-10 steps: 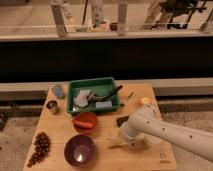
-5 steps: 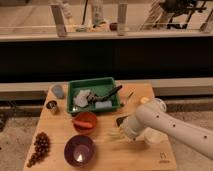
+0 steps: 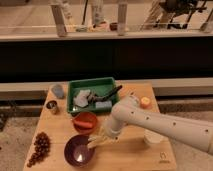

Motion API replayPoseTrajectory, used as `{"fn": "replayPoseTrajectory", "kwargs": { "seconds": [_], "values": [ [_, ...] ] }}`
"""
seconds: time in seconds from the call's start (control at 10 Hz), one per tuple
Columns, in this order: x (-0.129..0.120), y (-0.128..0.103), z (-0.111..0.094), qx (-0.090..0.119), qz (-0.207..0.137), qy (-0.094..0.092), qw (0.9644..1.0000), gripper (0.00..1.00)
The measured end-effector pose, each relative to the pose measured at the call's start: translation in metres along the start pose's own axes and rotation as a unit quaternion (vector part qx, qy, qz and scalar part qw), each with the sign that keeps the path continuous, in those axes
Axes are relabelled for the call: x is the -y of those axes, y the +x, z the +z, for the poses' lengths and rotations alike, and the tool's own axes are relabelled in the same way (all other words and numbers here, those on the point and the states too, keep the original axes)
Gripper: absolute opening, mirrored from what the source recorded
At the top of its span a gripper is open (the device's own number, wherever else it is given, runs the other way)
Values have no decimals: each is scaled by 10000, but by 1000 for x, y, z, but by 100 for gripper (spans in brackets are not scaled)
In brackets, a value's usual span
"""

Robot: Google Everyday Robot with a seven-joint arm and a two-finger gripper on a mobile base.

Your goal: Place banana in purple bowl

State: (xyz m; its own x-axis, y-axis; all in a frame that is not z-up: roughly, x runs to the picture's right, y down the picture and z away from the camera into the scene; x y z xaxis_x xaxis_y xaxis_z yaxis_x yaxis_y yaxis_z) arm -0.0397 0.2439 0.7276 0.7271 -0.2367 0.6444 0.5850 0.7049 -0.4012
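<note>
The purple bowl (image 3: 70,152) sits at the front left of the wooden table. The pale-yellow banana (image 3: 96,143) hangs at the bowl's right rim, partly over it. My gripper (image 3: 101,136) comes in from the right on the white arm, just above the bowl's right edge. It is shut on the banana. The arm covers the fingers' upper part.
An orange-red bowl (image 3: 85,121) with an orange carrot-like item stands just behind the purple bowl. A green tray (image 3: 75,88) of items is at the back. Dark grapes (image 3: 39,147) lie front left. A small can (image 3: 51,106), an orange object (image 3: 145,102) and a white cup (image 3: 152,138) stand around.
The arm has swung left across the table, carrying the banana from the middle right to the purple bowl's right rim.
</note>
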Motion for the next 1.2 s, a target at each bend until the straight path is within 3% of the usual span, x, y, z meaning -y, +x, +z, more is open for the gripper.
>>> {"fn": "replayPoseTrajectory", "kwargs": {
  "seconds": [0.2,0.3,0.4,0.5,0.7,0.9,1.2],
  "values": [
    [16,-45,13,20,-690,-159,9975,0],
    [25,-70,18,28,-1072,-251,9939,0],
    [31,-96,27,35,-1484,-408,9881,4],
    [32,-109,33,34,-1727,-558,9834,11],
    [35,-122,46,47,-1905,-816,9783,31],
    [32,-119,48,38,-1840,-880,9790,48],
    [25,-86,35,-14,-1417,-692,9875,77]
  ]
}}
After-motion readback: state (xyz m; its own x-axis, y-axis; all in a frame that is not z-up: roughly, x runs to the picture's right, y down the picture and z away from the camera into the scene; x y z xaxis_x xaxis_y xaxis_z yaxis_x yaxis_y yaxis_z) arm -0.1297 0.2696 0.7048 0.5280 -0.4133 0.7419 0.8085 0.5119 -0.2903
